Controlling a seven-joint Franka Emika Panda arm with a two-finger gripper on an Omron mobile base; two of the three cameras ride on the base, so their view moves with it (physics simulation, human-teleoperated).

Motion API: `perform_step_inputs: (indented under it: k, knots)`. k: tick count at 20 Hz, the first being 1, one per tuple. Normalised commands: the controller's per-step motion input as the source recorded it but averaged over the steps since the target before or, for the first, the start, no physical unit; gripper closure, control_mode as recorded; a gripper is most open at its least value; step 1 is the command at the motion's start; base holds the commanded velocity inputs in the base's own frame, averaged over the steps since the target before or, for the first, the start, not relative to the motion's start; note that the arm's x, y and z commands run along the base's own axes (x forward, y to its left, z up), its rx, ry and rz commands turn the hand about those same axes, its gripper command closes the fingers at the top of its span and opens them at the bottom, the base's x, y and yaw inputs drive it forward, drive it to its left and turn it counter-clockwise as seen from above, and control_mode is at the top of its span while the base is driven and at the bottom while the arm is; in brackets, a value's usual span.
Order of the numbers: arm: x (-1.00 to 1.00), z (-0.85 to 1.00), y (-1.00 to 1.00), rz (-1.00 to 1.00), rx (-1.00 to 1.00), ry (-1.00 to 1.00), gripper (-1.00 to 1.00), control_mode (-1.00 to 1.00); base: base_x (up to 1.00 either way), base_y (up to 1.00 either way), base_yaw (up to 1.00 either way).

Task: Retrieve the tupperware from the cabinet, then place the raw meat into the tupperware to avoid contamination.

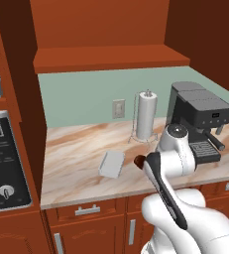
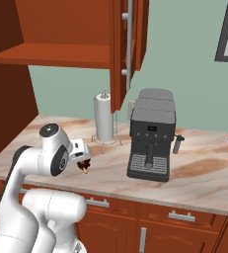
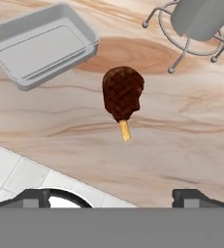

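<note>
We hover over the raw meat [image 3: 122,94] | our gripper [image 3: 113,196] jaws spread wide, empty | tupperware [image 3: 41,44] just beside the meat on the counter [image 3: 181,126] | paper-towel roll [image 1: 146,115] behind

Raw meat [image 2: 85,166] on counter [image 2: 204,173], coffee machine [image 2: 151,134], paper-towel roll [image 2: 104,117]

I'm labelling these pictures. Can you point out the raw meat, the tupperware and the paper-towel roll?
raw meat [image 3: 122,93]: hand view, middle of the dark fleshy part.
tupperware [image 3: 40,48]: hand view, its flat inner floor.
paper-towel roll [image 1: 146,116]: left base view, middle of the white roll.
</note>
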Motion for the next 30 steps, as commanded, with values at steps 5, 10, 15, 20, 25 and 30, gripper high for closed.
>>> perform_step_inputs:
  k: [5, 10, 15, 20, 25, 30]
  knots:
    - [0.23, -0.27, 0.00, 0.00, 0.00, -0.06, -1.00, -1.00, 0.00, 0.00, 0.00]
    - [0.29, -0.27, 0.00, 0.00, 0.00, -0.08, -1.00, -1.00, 0.00, 0.00, 0.00]
    - [0.16, -0.38, 0.00, 0.00, 0.00, -0.08, -1.00, -1.00, 0.00, 0.00, 0.00]
    - [0.00, -0.54, 0.00, 0.00, 0.00, -0.03, -1.00, -1.00, 0.00, 0.00, 0.00]
    - [0.00, -0.52, 0.00, 0.00, 0.00, -0.03, -1.00, -1.00, 0.00, 0.00, 0.00]
    - [0.00, -0.54, 0.00, 0.00, 0.00, -0.01, -1.00, -1.00, 0.00, 0.00, 0.00]
